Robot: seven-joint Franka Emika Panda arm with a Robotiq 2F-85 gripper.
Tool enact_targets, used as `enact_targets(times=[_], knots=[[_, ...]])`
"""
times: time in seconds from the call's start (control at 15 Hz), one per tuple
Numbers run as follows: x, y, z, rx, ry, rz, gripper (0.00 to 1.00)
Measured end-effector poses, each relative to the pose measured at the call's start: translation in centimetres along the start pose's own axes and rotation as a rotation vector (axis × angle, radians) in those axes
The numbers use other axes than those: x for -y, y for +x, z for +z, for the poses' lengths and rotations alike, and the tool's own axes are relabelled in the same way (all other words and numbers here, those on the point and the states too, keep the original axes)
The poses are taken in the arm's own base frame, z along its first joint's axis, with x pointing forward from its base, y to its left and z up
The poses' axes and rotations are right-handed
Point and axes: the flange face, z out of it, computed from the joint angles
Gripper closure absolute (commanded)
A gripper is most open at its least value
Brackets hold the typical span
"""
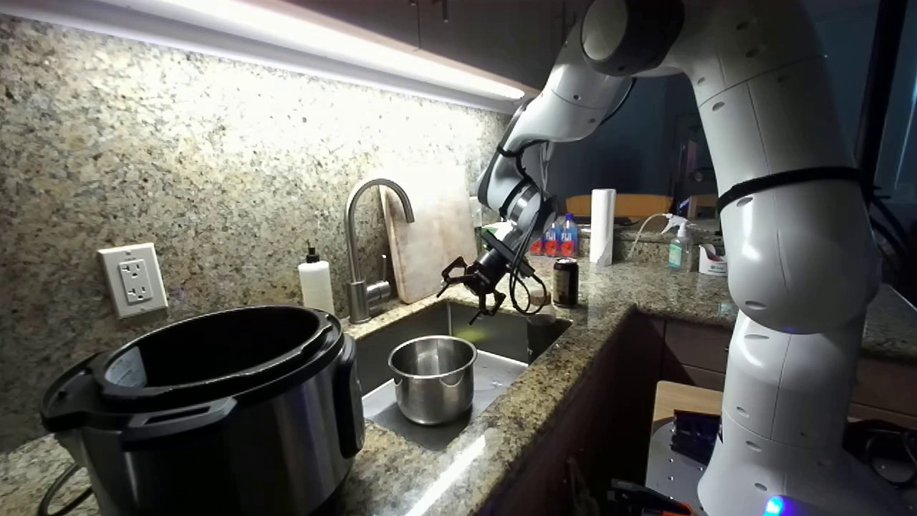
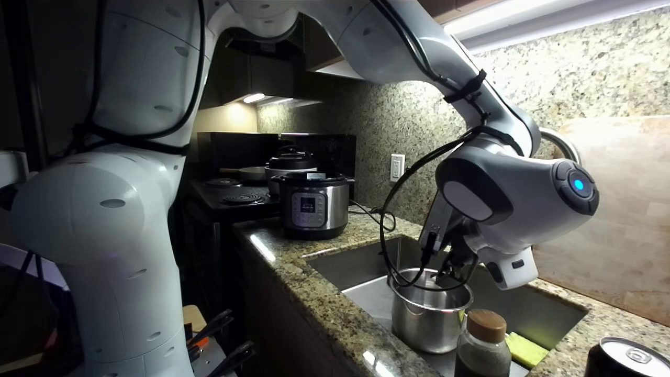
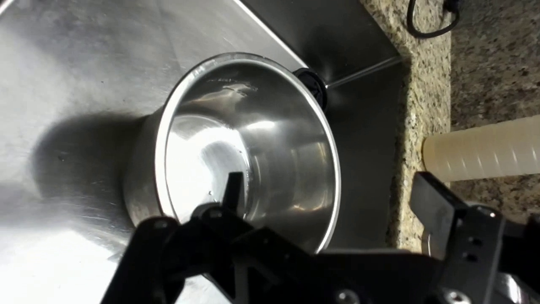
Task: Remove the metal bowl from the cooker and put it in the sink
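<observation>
The bowl (image 1: 433,394) stands in the sink (image 1: 498,373), below the gripper (image 1: 456,309). To the sink's left, in an exterior view, the cooker (image 1: 215,437) sits on the counter (image 1: 559,373), an outlet (image 1: 134,281) on the wall (image 1: 236,179) behind it. Between sink and wall, left to right, stand a pump bottle (image 1: 315,284), the faucet (image 1: 354,258) and a leaning board (image 1: 433,236). A can (image 1: 565,284) stands past the sink's far end, a paper roll (image 1: 602,226) beyond. A sponge (image 2: 525,351) lies in the sink.

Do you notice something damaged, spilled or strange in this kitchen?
Nothing looks clearly damaged or spilled; the metal bowl stands upright in the sink. Only the cable loop beside the gripper looks odd, hanging slack.
</observation>
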Motion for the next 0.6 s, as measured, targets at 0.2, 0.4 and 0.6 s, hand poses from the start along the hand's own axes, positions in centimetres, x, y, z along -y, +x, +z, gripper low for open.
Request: enact_targets(times=[0.2,0.4,0.6], knots=[[-0.3,-1.5,-0.5,-0.002,-0.015,-0.009,0.0],[-0.2,-3.0,-1.0,-0.011,-0.03,-0.026,0.0],[0.1,-4.3,-1.3,-0.02,-0.033,-0.043,0.0]])
